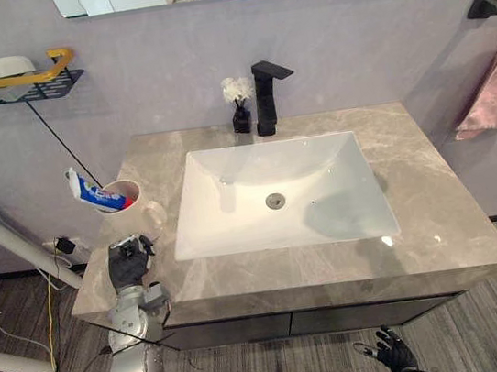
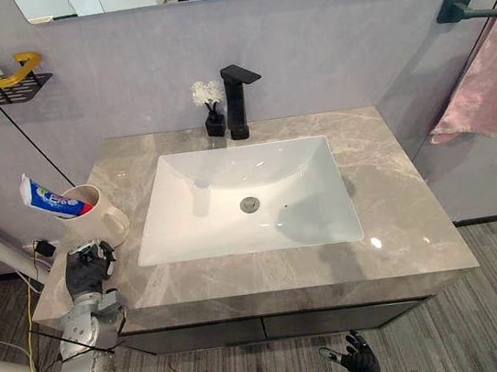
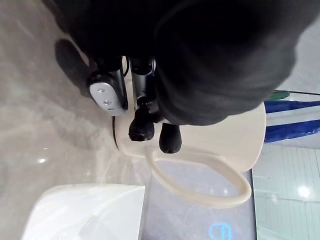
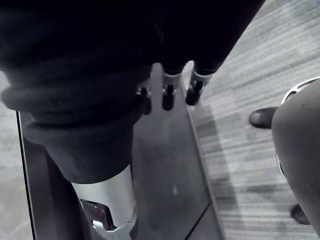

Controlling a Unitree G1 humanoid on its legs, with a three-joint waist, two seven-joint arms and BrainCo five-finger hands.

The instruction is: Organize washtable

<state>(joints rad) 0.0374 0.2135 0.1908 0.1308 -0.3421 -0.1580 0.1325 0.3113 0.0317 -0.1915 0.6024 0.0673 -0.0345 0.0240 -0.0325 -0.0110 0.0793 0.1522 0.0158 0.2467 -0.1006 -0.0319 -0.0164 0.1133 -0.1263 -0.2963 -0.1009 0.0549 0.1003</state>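
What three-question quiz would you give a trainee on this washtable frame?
1. True or false: the toothpaste tube lies flat on the counter.
2. What stands right beside the black faucet? A) a soap bottle B) a small vase of white flowers C) a folded towel
3. Fill in: the hand at the counter's front edge, just in front of the mug, is the robot's ___ hand.

Key: 1 false, the tube stands in the mug; 2 B; 3 left hand.
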